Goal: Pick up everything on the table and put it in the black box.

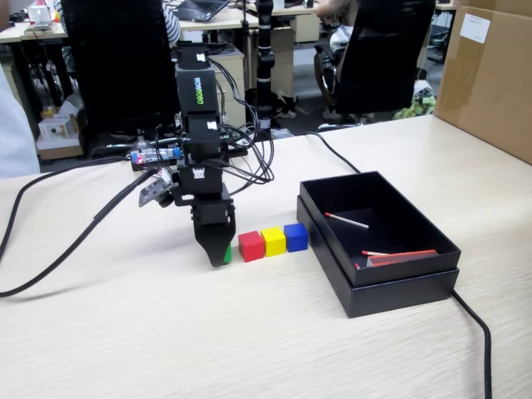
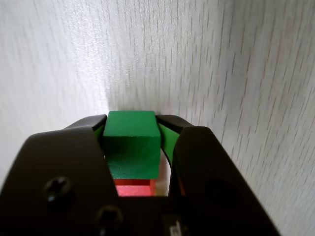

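Gripper (image 2: 132, 123) is closed on the green cube (image 2: 132, 142): in the wrist view both jaws press the cube's sides, gap only as wide as the cube, w/ green showing between the tips and a red strip just below it. In the fixed view the gripper (image 1: 218, 259) points straight down, tips at the table (image 1: 166, 332), and only a sliver of the green cube (image 1: 227, 253) shows at its right edge; can't tell from here whether the cube is lifted or on the surface, prob. on it. Just right of that sit the red cube (image 1: 251, 246), yellow cube (image 1: 273, 241) and blue cube (image 1: 295, 237) in a tight row, sides touching or nearly so, the red one just beside the green. The blue one ends near the left wall of the black box (image 1: 328, 258), small gap between. Box is open, nested in its lid, holding a few matchsticks (image 1: 347, 220). Cables (image 1: 75, 241) run across the table left of the arm and another passes the box's right corner toward the front edge. Front of the table, in front of the cubes, is bare wood; brown carton (image 1: 490, 79) stands at far right, well apart from the box.
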`<action>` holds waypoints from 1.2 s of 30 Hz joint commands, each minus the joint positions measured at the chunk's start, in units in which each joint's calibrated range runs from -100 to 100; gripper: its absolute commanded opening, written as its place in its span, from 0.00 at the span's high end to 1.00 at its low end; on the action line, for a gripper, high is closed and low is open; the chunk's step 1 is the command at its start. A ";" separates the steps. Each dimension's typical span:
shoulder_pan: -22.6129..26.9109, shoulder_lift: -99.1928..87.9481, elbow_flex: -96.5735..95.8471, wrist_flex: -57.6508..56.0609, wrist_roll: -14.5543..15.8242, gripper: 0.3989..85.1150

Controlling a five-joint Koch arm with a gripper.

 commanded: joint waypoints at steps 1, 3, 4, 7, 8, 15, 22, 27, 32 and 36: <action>-0.24 -10.77 5.46 -1.46 -1.12 0.90; 0.68 -16.05 6.09 -3.01 -1.27 0.90; 2.44 -20.41 7.45 -4.14 -1.12 0.90; 5.76 -23.62 10.80 -4.74 -0.78 0.90; 6.98 -23.74 12.44 -5.00 -0.59 0.89; 15.87 -14.56 27.76 -5.17 -0.05 0.89; 20.12 5.41 40.63 -8.46 1.66 0.89; 20.61 15.39 44.26 -8.54 2.34 0.89; 20.51 24.68 49.61 -8.54 2.78 0.89; 20.22 28.58 51.51 -8.54 2.93 0.88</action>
